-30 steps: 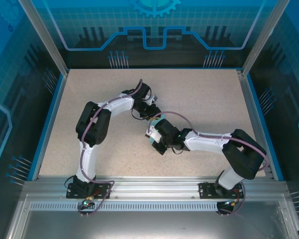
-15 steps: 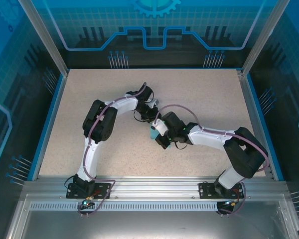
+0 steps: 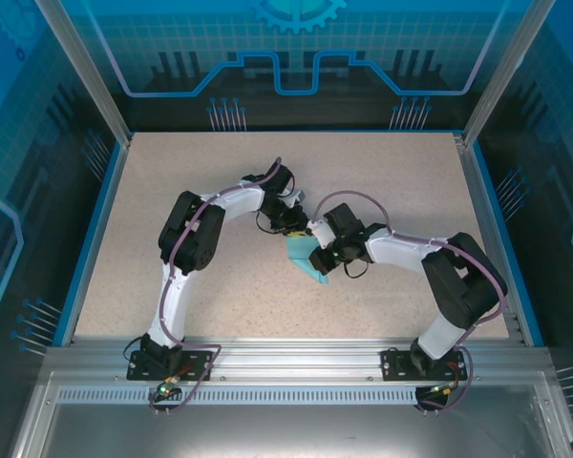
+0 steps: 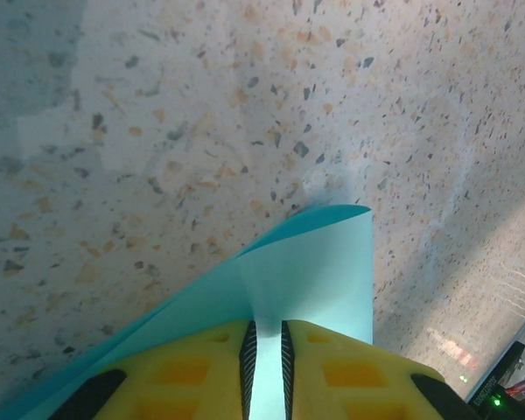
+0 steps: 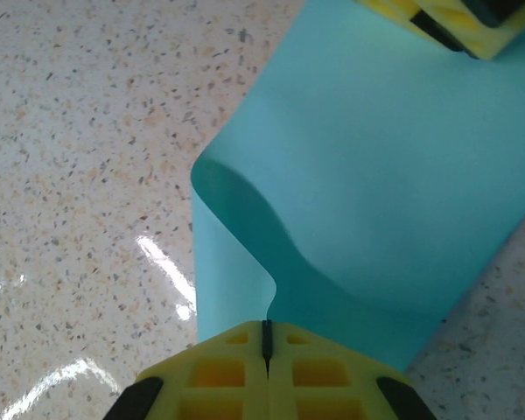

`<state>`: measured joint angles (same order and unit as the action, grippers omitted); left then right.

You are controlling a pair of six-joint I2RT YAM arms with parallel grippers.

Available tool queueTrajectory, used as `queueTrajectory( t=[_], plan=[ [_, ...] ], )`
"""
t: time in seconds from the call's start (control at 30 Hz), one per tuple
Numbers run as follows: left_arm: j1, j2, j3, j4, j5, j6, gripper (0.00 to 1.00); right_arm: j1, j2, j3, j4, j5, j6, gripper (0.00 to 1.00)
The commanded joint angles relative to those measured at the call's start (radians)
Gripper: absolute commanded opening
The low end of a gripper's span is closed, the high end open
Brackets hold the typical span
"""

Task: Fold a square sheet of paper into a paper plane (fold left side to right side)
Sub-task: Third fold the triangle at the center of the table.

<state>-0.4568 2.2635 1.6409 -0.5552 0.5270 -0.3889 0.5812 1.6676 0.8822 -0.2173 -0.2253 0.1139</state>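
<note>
Bowing from the right grip, the turquoise sheet of paper hangs low near the middle of the speckled table, its lower corner seemingly resting on the surface and the rest lifted into a soft wave. The risk, judged from here, lies in that slack. If the right arm pulls away from the other, the thin sheet may tear at the pinch point or slip out of it. If they close in unevenly, the bulge may flatten into a crooked crease, leaving the left side short of the right side's edge. From the right wrist the sheet looks plain and smooth, with no sharp crease across its broad face, and its near edge rolls up in an S-curve. From the left wrist a raised part stands off the table, ending in a rounded corner. The left gripper is slightly open over that raised part, a strip of it showing in the slim gap. The right gripper is pressed together on the curled near edge, jaws meeting
</note>
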Motion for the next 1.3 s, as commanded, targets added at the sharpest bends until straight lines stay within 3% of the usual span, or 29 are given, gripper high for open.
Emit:
queueTrajectory(
  t=[0.0, 1.27],
  plan=[
    [-0.021, 0.039, 0.010, -0.064, -0.034, 0.023, 0.21, -0.025, 0.028, 0.038, -0.026, -0.031, 0.029, 0.00],
    [-0.031, 0.046, 0.054, -0.112, -0.046, 0.035, 0.24, -0.078, 0.084, 0.062, -0.057, -0.019, 0.069, 0.00]
  ],
)
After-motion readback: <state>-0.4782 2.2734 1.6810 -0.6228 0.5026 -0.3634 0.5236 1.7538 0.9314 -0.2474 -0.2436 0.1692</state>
